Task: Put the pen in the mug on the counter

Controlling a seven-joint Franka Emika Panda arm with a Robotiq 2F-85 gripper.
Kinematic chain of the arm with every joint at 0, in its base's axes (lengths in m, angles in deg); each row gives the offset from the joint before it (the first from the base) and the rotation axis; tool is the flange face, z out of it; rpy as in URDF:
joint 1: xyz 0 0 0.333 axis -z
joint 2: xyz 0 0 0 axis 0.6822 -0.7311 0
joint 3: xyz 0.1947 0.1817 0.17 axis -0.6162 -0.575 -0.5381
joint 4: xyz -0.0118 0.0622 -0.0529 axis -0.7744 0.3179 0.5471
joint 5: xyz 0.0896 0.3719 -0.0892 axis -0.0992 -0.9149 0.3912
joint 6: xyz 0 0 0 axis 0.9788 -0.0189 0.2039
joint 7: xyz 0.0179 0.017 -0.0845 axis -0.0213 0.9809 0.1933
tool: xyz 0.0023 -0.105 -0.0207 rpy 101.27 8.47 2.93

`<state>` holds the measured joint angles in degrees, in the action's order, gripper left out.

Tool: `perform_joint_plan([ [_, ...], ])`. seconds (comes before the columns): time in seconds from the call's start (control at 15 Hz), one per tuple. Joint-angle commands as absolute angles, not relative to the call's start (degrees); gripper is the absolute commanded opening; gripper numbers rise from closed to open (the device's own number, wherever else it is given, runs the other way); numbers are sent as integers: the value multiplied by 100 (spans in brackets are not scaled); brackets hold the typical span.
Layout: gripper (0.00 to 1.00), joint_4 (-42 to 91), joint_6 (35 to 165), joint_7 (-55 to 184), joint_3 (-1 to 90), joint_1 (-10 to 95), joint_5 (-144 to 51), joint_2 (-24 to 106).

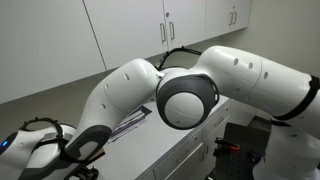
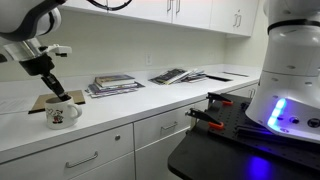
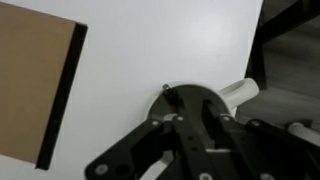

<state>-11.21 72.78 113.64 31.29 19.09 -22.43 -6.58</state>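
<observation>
White against a brown board (image 2: 40,103), the mug (image 2: 62,114) is shown whole only in an exterior view; in the wrist view it is partly hidden by the claw (image 3: 172,98). Books (image 2: 112,85) are spread farther along the table (image 2: 150,105). The pen (image 2: 55,88), thin and dark, is seen inside the mug, its end at the rim beside the claw; whether it is pinched cannot be told.

1. In the wrist view, my own dark frame hides part of the mug (image 2: 62,114).
2. The pen is seen inside the mug; I cannot tell whether my jaws grip it.
3. The brown board (image 3: 30,90) runs off the wrist view's left edge.
4. In an exterior view, my arm (image 1: 130,90) blocks much of the worktop (image 1: 158,136).
</observation>
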Motion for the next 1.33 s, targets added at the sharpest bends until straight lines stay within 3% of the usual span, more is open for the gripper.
perform_joint_plan([
  [0.0, 26, -1778, 6883, 11663, 3270, 1721, -2177, -992],
  [0.33, 30, -2194, 6779, 11972, 3337, 1582, -2204, -1220],
  [0.73, 26, -2617, 6515, 12342, 3470, 1550, -2245, -1511],
  [0.93, 20, -2791, 6443, 12458, 3568, 1531, -2237, -1658],
  [1.13, 0, -2739, 6605, 12498, 3500, 1542, -2158, -1637],
  [1.27, 4, -2735, 6660, 12506, 3479, 1527, -2164, -1603],
])
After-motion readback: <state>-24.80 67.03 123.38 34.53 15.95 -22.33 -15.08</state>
